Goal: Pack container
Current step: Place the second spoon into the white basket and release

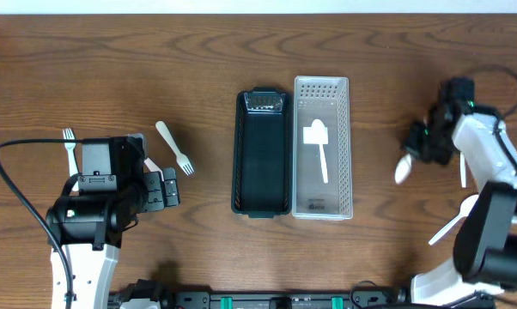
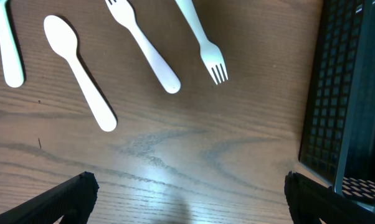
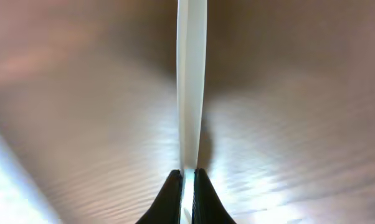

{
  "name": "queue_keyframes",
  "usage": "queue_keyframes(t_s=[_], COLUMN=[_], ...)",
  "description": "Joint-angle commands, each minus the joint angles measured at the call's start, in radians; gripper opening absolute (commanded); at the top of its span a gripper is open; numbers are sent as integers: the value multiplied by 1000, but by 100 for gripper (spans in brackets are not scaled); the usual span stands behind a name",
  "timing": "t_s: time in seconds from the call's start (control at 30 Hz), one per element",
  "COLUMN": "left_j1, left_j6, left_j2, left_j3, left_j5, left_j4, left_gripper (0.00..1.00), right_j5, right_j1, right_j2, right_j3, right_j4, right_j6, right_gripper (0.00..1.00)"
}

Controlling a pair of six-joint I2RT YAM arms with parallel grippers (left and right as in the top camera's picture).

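Nearest on the right side of the table (image 1: 112, 51), a loose white spoon (image 1: 450, 226) lay slantwise beside my right arm. Across at the near left, my left gripper (image 2: 187, 205) hung over bare wood with its two fingers spread wide and nothing between them. Just beyond it lay white cutlery: a spoon (image 2: 79, 73), a short fork (image 2: 144, 45) beside that, and a second fork (image 1: 174, 148) with its tines angled near and right. A third fork (image 1: 69, 148) lay apart on the left of that group, close to my left arm's cable.

Farther in, at mid-table, a black container (image 1: 263, 154) and a clear perforated container (image 1: 344, 146) stood side by side, long walls touching, the black one on the left. Inside the clear one a white server (image 1: 317, 142) lay lengthwise, its broad head toward the far end.

Well to the right of both, my right gripper (image 3: 186, 183) was clamped on a thin white utensil (image 3: 190, 93), seen edge-on and running straight out from the fingertips. From overhead its rounded end showed just left of the gripper. Whether it touched the table I could not tell.
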Motion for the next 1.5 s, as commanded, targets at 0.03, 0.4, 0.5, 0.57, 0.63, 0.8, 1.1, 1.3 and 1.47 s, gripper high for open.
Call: queue_keyframes(t_s=[0.03,0.4,0.5,0.57,0.63,0.8,1.1,1.3,1.47], left_j1=[6,6,6,6,6,6,6,6,6], left_j6=[-6,-6,-6,-6,-6,-5,-5,-5,-5], left_j2=[4,4,4,4,4,4,4,4,4], left_j3=[22,22,22,22,22,22,22,22,22], left_j5=[6,6,6,6,6,6,6,6,6], left_j4=[-3,-3,-3,-3,-3,-3,-3,-3,-3], left_gripper=[98,98,98,98,98,98,98,98,98], right_j5=[-23,-22,-23,-24,-24,-31,41,154,152], right_j1=[177,463,475,478,478,478,435,250,27], right_j2=[-141,-43,53,104,149,174,27,-129,-127], right_j3=[167,208,203,203,203,203,324,370,353], right_j4=[-35,1,-1,-3,-6,-6,-76,-111,-138], right_j6=[-92,-5,11,-2,-11,-44,-87,-107,-225], right_gripper=[1,1,2,5,9,28,45,61,91])
